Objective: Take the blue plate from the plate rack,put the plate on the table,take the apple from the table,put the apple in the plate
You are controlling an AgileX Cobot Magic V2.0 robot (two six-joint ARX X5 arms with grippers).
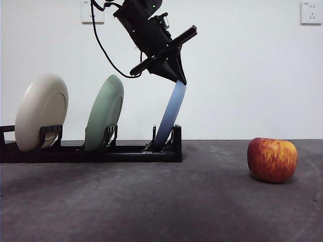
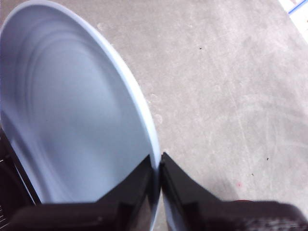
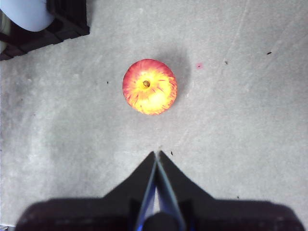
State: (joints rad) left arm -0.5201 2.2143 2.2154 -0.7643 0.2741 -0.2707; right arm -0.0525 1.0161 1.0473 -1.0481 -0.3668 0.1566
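Nearest the front camera, the apple [image 1: 272, 160] sits on the table [image 1: 151, 201], well apart from the plate rack [image 1: 101, 150] and off its blue-plate end. My right tool [image 3: 157, 155] hovers above the table near the apple, jaws pressed together and empty; I judge it to be waiting.

At the plate rack, my left tool [image 1: 177, 74] comes down from above and is pinching the upper rim of the blue plate [image 1: 170, 115]. The left wrist view confirms it: the two jaws are shut on the rim, one on each face. The plate's lower edge sits in the end slot of the rack, the slot nearest the apple. The plate leans with its top tilted toward the apple side.

The governing relation: the plate stands on edge, its long axis running from the slot up to my left tool. In my judgement the lift must follow that leaning line out of the holders before the plate can be laid flat.

Further along the rack, away from the apple, stand the pale green plate [image 1: 104, 112] and then the cream plate [image 1: 41, 112], each in its own slot. Neither touches the blue plate.
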